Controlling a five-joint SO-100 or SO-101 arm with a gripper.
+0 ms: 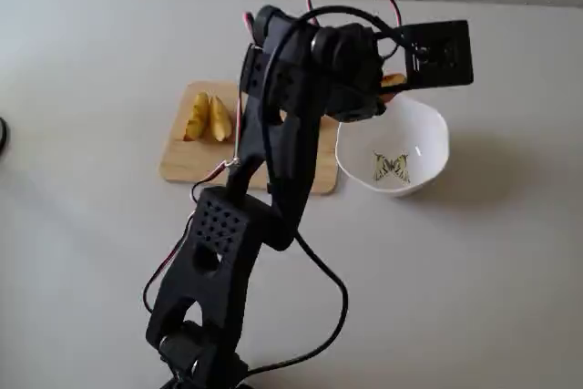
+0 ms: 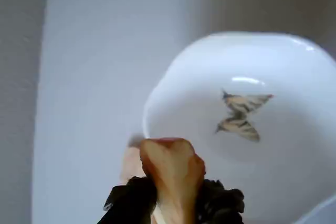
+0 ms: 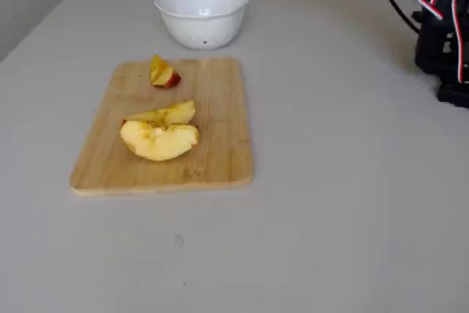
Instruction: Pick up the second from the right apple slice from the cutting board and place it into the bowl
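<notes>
Crowding the cutting board (image 3: 220, 159): three apple slices (image 3: 160, 139).

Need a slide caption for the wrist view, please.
Tool holding an apple slice above the rim of the butterfly bowl.

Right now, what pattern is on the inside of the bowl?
A yellow-and-black butterfly on the white bowl; clearest in the wrist view.

A: State the arm (image 1: 273, 189) position.
B: The black arm rises from the bottom edge and leans over the board (image 1: 196, 157). Its head sits above the bowl (image 1: 428, 129) rim.
A: Contents of the bowl?
B: Only the butterfly (image 1: 392, 167) print shows.
A: On the board?
B: Two slices (image 1: 208, 117) lie touching at its left. A slice (image 1: 393, 80) shows at the arm's head.
</notes>
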